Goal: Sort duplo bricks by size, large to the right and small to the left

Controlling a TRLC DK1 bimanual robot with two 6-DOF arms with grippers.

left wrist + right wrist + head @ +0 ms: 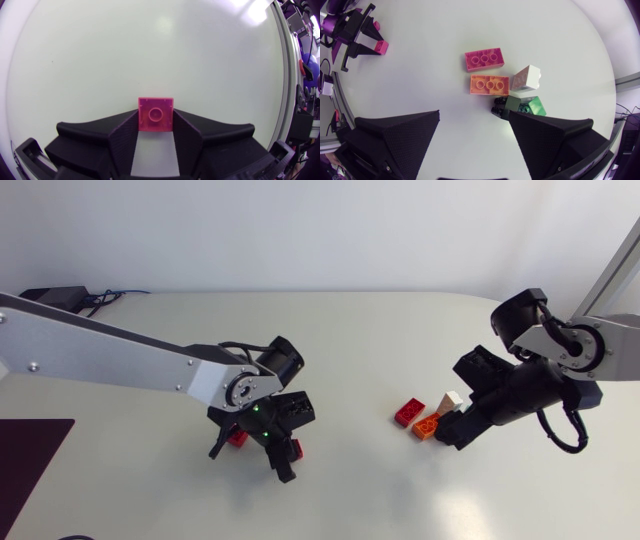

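A small pink-red brick (156,114) sits between the fingertips of my left gripper (156,131); both fingers press its sides, so the gripper is shut on it. In the head view, a red piece (238,437) and a second red piece (296,447) peek out on either side of that gripper (266,442); I cannot tell which one is held. My right gripper (474,114) hangs open over a cluster of large bricks: a red one (484,59), an orange one (489,85), a white one (527,77) and a green one (532,106) beside its finger.
A dark brick (504,106) lies against the green one. In the head view the red brick (407,412), orange brick (425,427) and white brick (452,402) lie just left of my right gripper (455,430). A dark mat (30,455) covers the table's left front corner.
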